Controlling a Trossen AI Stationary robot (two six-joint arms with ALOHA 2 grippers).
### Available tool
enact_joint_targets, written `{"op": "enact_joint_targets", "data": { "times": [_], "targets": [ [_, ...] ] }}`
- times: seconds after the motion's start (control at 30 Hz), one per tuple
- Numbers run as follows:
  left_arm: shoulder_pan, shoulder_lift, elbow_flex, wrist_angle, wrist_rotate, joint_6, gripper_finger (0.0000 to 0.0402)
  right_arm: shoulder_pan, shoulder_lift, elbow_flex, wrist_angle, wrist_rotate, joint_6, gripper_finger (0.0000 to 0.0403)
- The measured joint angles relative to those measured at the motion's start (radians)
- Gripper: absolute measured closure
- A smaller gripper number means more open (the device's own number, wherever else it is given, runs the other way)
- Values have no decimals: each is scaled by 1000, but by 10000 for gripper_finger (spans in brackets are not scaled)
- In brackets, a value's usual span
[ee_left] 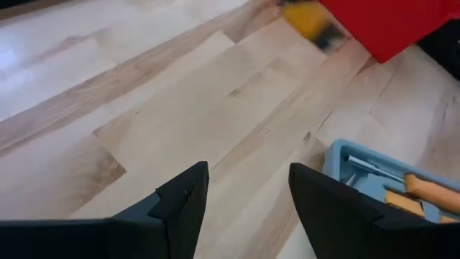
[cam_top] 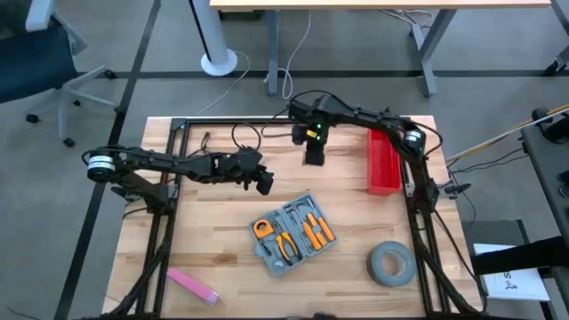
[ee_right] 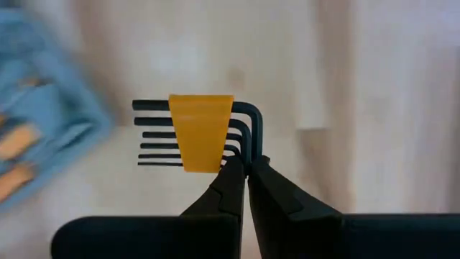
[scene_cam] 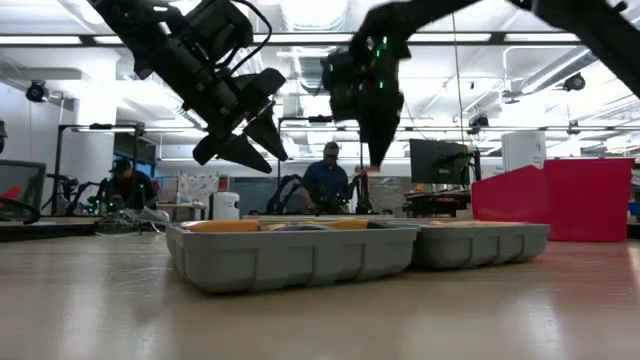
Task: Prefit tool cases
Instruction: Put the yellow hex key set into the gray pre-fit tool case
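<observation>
Right gripper (ee_right: 244, 169), closed on the hex key set (ee_right: 198, 134) by its bend: slippage risk. Left gripper (ee_left: 248, 201) open, empty. Tool case (cam_top: 293, 233) lies open near the table's middle.

No readable text, brand, number or sign anywhere. A white sheet (cam_top: 514, 283) beside the tabletop (cam_top: 222, 240) carries dark print, too small to make out. Tool case (cam_top: 294, 230), red bin (cam_top: 383, 160) and tape roll (cam_top: 391, 264) show no lettering.
</observation>
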Motion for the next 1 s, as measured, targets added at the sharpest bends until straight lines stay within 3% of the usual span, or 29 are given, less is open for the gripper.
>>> {"op": "enact_joint_targets", "data": {
  "times": [0.2, 0.43, 1.0],
  "targets": [
    [-45, -34, 0, 2, 3, 45, 198, 129, -108, -50, 18, -40, -21, 403],
    [-94, -66, 0, 21, -1, 29, 198, 254, -190, -139, 157, -39, 60, 403],
    [-258, -63, 0, 0, 12, -135, 198, 501, -194, -299, 446, -39, 116, 403]
  ]
}}
